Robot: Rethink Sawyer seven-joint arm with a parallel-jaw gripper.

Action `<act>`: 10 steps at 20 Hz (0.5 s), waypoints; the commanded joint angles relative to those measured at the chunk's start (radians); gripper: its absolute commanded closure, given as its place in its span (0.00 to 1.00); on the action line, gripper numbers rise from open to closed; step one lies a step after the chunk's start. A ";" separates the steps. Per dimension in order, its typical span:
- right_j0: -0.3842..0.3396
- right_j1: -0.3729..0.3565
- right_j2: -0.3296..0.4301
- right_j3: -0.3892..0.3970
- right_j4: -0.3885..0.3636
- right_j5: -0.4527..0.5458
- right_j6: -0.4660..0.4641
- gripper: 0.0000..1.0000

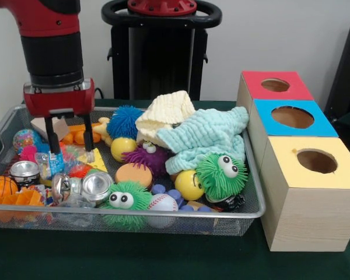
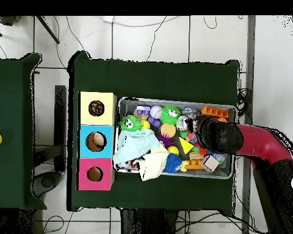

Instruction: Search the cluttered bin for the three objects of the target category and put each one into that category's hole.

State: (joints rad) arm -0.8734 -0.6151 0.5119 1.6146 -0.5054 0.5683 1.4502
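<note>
The bin (image 1: 163, 214) is a wide silver mesh tray packed with toys; it also shows in the overhead view (image 2: 173, 101). My gripper (image 1: 70, 154) is open and hangs fingers-down over the bin's left part, with nothing between its fingers. Its right fingertip (image 1: 90, 155) is next to a yellow wedge (image 1: 98, 162). Shiny metal tins (image 1: 96, 185) lie just in front of it. Three wooden boxes stand right of the bin, each with a round hole: red top (image 1: 275, 86), blue top (image 1: 292, 117), yellow top (image 1: 316, 161). In the overhead view my arm (image 2: 259, 146) hides the gripper.
The bin holds green fuzzy toys (image 1: 221, 173), a purple one (image 1: 147, 157), a blue one (image 1: 123, 121), yellow balls (image 1: 189, 185), a baseball (image 1: 162, 203), a basketball (image 1: 1, 188), a toy burger (image 1: 133, 174). A cream cloth (image 1: 166, 114) and a mint cloth (image 1: 207, 137) are piled at the centre right.
</note>
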 commanded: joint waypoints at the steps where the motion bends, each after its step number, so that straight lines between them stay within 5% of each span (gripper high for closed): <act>1: -0.048 0.204 -0.067 -0.025 -0.087 -0.131 0.032 0.00; 4: -0.081 0.261 -0.054 -0.054 -0.096 -0.150 -0.020 0.00; 10: -0.136 0.257 -0.019 -0.085 -0.093 -0.058 -0.124 0.00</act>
State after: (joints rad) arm -0.9644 -0.4419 0.5047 1.5887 -0.5310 0.4502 1.4502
